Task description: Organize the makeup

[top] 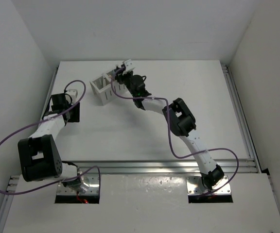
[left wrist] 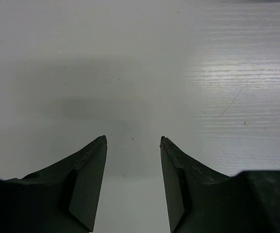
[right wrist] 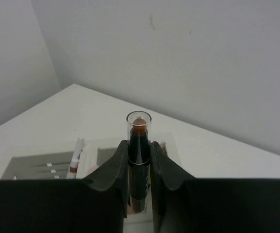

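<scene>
My right gripper (right wrist: 139, 143) is shut on a black makeup stick (right wrist: 139, 127) with a clear cap and a brown tip, held upright. It hangs over the white slotted box (right wrist: 43, 164), whose far compartment shows below the jaws. A white stick with a brownish band (right wrist: 75, 158) leans inside the box. In the top view the right gripper (top: 122, 74) is at the far end of the box (top: 101, 91). My left gripper (left wrist: 133, 141) is open and empty over bare table, at the table's left side (top: 73, 114). Other sticks are hidden.
The white table (top: 188, 107) is walled on the left, back and right. A metal rail (top: 169, 167) runs along the near edge in front of the arm bases. Purple cables loop beside both arms.
</scene>
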Motion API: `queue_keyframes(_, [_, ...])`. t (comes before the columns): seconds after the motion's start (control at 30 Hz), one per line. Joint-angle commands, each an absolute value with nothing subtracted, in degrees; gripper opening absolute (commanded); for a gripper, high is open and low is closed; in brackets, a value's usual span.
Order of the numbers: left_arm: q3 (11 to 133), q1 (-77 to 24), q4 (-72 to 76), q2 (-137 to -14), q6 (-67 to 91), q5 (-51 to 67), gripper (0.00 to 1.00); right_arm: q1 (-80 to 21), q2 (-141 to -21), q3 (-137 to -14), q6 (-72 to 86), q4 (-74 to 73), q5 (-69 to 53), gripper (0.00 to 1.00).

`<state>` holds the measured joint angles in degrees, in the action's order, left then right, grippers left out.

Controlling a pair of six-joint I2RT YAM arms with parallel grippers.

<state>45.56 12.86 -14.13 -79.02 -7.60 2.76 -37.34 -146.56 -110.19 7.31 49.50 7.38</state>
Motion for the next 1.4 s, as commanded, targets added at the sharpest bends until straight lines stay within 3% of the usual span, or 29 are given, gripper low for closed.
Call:
queue_keyframes(0.0, [47.6, 13.5, -13.9, -79.4, -8.2, 3.0, 0.54, -37.2, -144.1, -106.5, 9.5, 55.5, 8.5, 0.28])
queue_keyframes(0.1, [48.2, 13.5, -13.9, -79.4, -8.2, 3.0, 0.54, -37.2, -141.4, -105.7, 9.4, 57.7, 8.0, 0.59])
queue_keyframes(0.4, [48.2, 13.5, -13.9, -79.4, -8.2, 3.5, 0.54, -37.9, -130.1, -99.6, 6.4, 64.5, 4.8, 0.75])
queue_keyframes(0.5, [48.2, 13.5, -13.9, -78.8, -8.2, 3.5, 0.54, -38.0, -119.7, -94.8, 5.7, 64.3, 2.0, 0.86])
queue_keyframes(0.57, [48.2, 13.5, -13.9, -78.8, -8.2, 3.5, 0.54, -38.3, -111.1, -88.4, 4.6, 61.4, 0.8, 1.0])
queue_keyframes(0.63, [48.2, 13.5, -13.9, -78.3, -7.6, 3.5, 0.54, -38.6, -106.2, -81.0, 3.3, 54.0, -1.3, 1.0])
queue_keyframes(0.67, [48.2, 13.5, -13.9, -78.3, -7.0, 4.0, 0.54, -38.6, -97.9, -75.4, 3.9, 51.1, -1.7, 1.0])
queue_keyframes(0.77, [48.2, 12.9, -13.9, -77.7, -7.0, 4.0, 0.54, -36.1, -84.8, -68.3, 3.9, 25.3, -6.9, 1.0])
queue_keyframes(0.8, [48.2, 12.3, -13.9, -77.7, -6.4, 4.0, 0.54, -35.8, -83.1, -68.3, 3.6, 10.2, -6.9, 1.0])
queue_keyframes(0.87, [48.2, 12.3, -13.9, -77.7, -5.8, 4.0, 0.54, -34.6, -78.9, -69.0, 4.1, -17.3, -1.2, 1.0])
queue_keyframes(1.03, [48.2, 10.5, -13.9, -77.2, -4.0, 5.4, 0.54, -32.3, -73.7, -65.6, 13.8, -52.6, 12.0, 1.0])
queue_keyframes(1.17, [48.2, 10.5, -13.9, -77.2, -2.6, 6.4, 0.54, -31.7, -66.0, -51.6, 23.3, -56.3, 16.4, 1.0])
queue_keyframes(1.37, [47.0, 10.5, -13.9, -76.6, -1.5, 7.6, 0.54, -31.6, -44.8, -32.3, 36.8, -54.8, 20.2, 1.0])
